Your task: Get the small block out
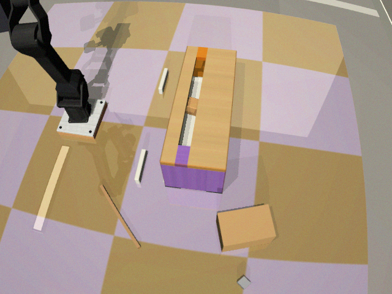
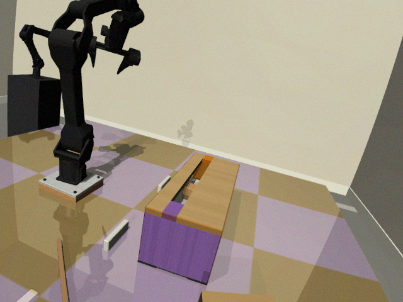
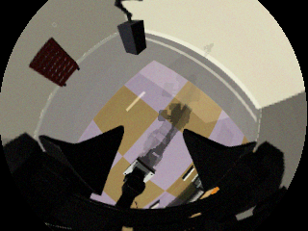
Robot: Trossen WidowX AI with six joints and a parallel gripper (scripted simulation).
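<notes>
The long wooden box (image 1: 215, 110) (image 2: 208, 198) lies in the middle of the table, with a narrow slot along its top. Its far end is orange (image 1: 201, 52) (image 2: 205, 163) and its near end is purple (image 1: 193, 178) (image 2: 177, 240). The small tan block (image 1: 192, 106) (image 2: 189, 190) sits on the pale shelf inside, about midway along the slot. My gripper (image 2: 107, 65) (image 3: 154, 131) is open and empty. It is held high above the arm's base (image 1: 82, 118) (image 2: 71, 187), well to the left of the box. It is out of frame in the top view.
Two short white bars (image 1: 163, 80) (image 1: 141, 166) lie left of the box. A pale plank (image 1: 50, 186) and a thin stick (image 1: 120, 216) lie at the near left. A wooden block (image 1: 245, 226) and a small grey cube (image 1: 244, 281) lie in front of the box.
</notes>
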